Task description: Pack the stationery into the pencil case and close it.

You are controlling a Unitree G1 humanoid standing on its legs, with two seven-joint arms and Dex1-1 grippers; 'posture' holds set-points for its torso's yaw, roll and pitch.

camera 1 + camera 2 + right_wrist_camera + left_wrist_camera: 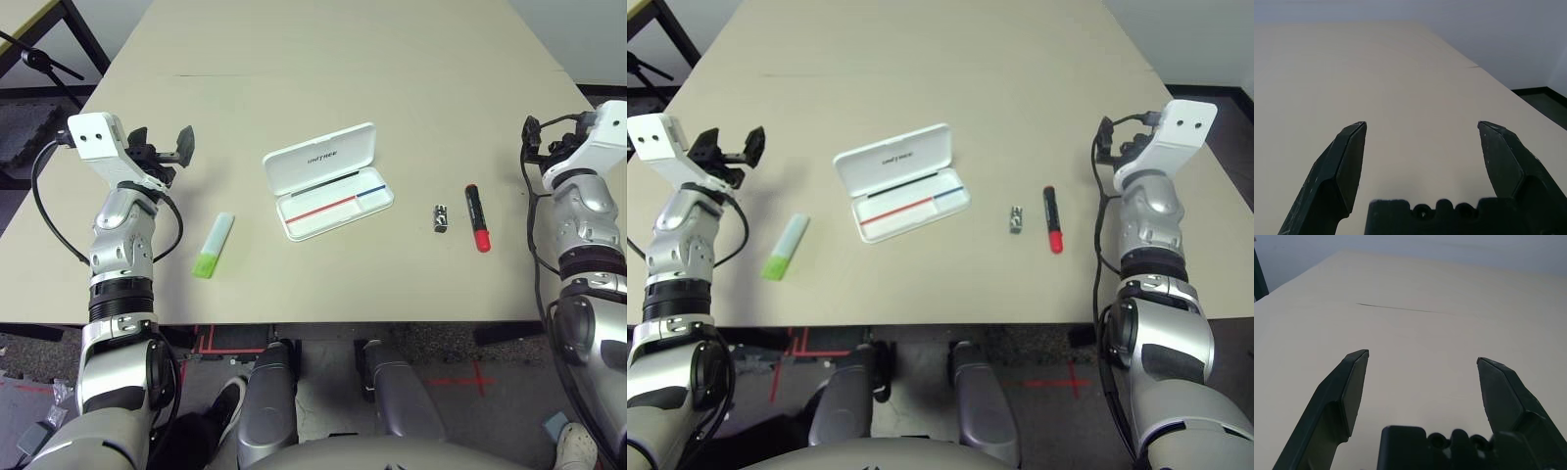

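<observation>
1. On my far left I see the left gripper (162,147) raised over the left edge of the beige laminate table (323,69). Its two black fingers (1347,391) are spread wide with bare tabletop between them, so it is released and grasps nothing.
2. Next comes the light-green highlighter with its pale cap (214,245). It lies flat on the table, near the front edge, green end toward me and cap pointing away, well apart from the left gripper.
3. In the middle lies the flat white plastic pencil case with rounded corners (329,181) — lid swung open and standing up, tilted back, black lettering on the lid's inner face. The shallow tray nearer me shows a thin red-and-blue line; I see no stationery inside it.
4. Right of the case, apart from it, sits the tiny black-and-silver block (441,218), resting on the table.
5. Just beside the block, on its right, lies the black marker with the red cap (477,217); the red end points toward me. The two do not touch; a narrow strip of table parts them.
6. At the far right, the right gripper (1420,161) hovers above the table's right edge — fingers parted wide, released, grasping nothing, well apart from the marker.
</observation>
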